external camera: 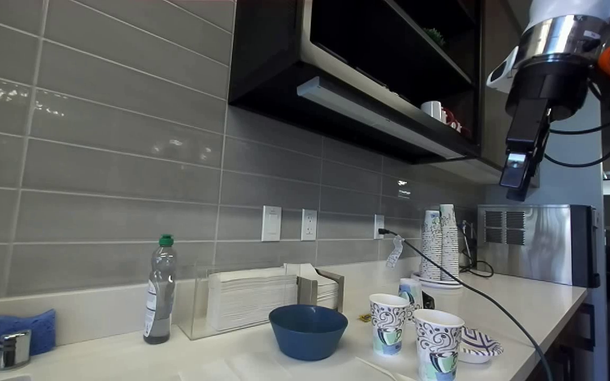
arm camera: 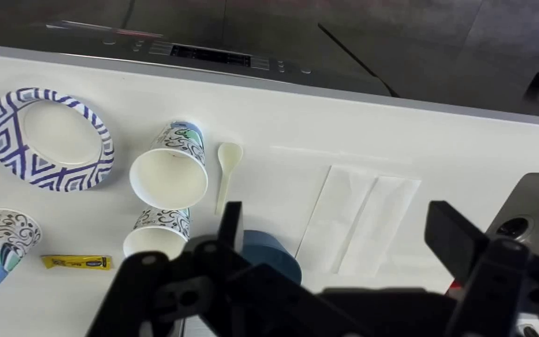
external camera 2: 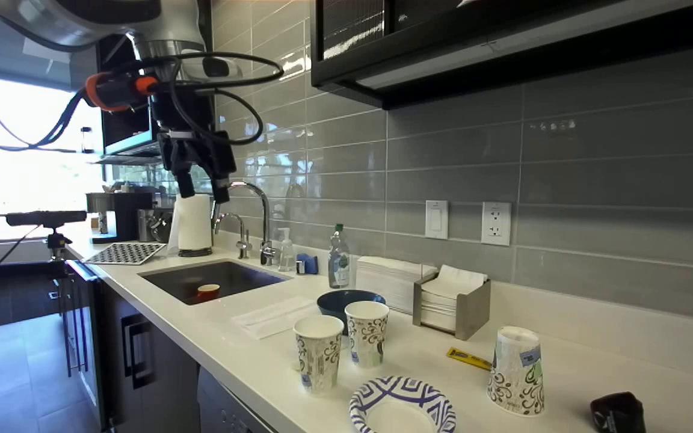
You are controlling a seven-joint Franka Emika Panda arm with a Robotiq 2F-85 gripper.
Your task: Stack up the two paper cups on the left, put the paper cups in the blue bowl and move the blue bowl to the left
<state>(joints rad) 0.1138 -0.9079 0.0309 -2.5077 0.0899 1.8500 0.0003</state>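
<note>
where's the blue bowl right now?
In an exterior view the blue bowl sits at lower centre, in front of the napkin stack, left of the two mouth-up paper cups; in the wrist view the end effector partly hides it.

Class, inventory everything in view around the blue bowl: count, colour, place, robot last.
blue bowl: one, dark blue, on counter
upright paper cups: two, white patterned, near blue bowl
patterned dish: one, white and blue, near upright paper cups
upturned paper cup: one, white patterned, near patterned dish
packet: one, yellow, near upturned paper cup
spoon: one, cream, near upright paper cups
folded paper: count unclear, white, on counter
napkin stacks: two, white, by wall
soap bottle: one, clear, green cap, by wall
unidentified object: one, dark, on counter
arm: one, whitish, above counter
gripper: one, black, open, above counter
</note>
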